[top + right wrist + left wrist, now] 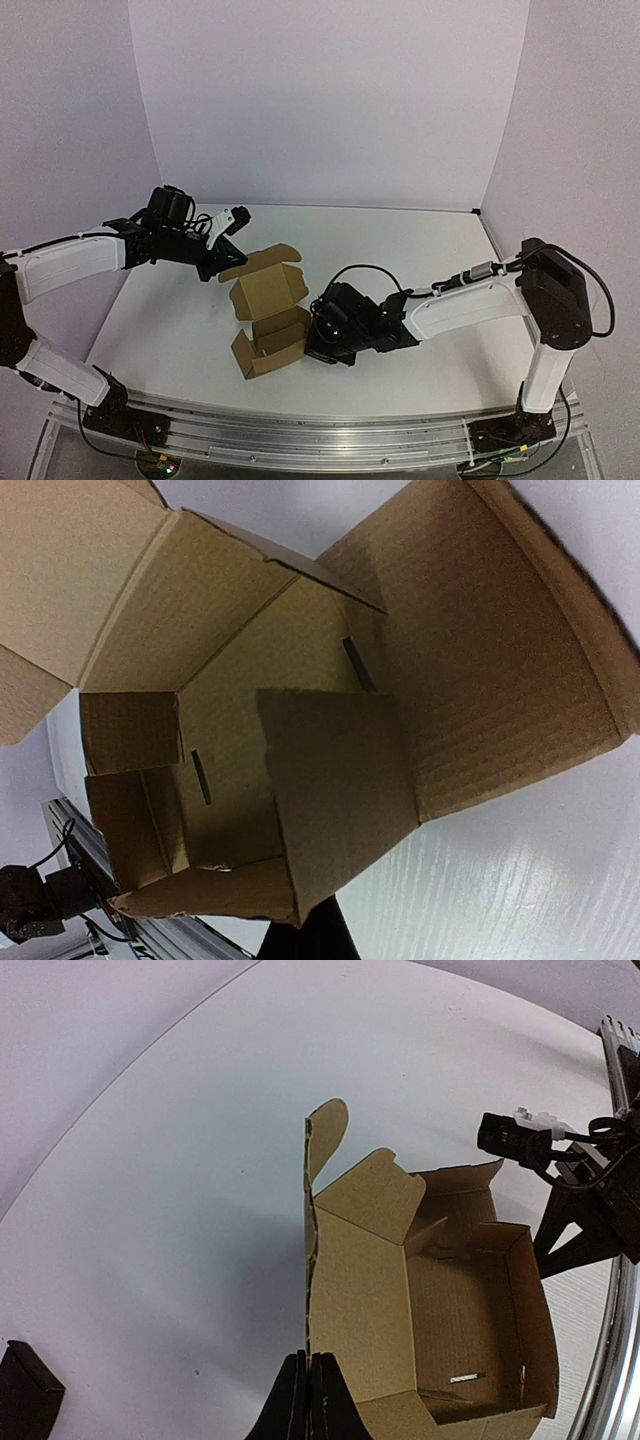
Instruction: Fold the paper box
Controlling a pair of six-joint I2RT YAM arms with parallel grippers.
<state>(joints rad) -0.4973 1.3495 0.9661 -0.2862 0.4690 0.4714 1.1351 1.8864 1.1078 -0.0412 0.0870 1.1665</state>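
From above, the paper box point(268, 310) lies on the white table point(430, 250), between the two arms. It is half made, and its lid point(268, 285) is open. The left end effector point(228, 256) is clenched, with the lid just beside its tips. The right end effector point(322, 340) is clenched too, right next to the low part of the box.

In the left wrist view, the left end effector point(309, 1400) has its tips pressed together at the near end of a thin box wall point(307, 1260). I cannot tell if card is pinched there. A hard push could bend that wall. It could also make the light box slide on the smooth table. A small black block point(25, 1392) lies off to the left of the tips.

In the right wrist view, a loose flap point(340, 790) stands just above the right end effector point(300, 942). I cannot tell if it holds the flap. That flap could fold the wrong way and crease. The card is plain brown, dull and ribbed, with thin slits and round tabs. The table is white and shiny.
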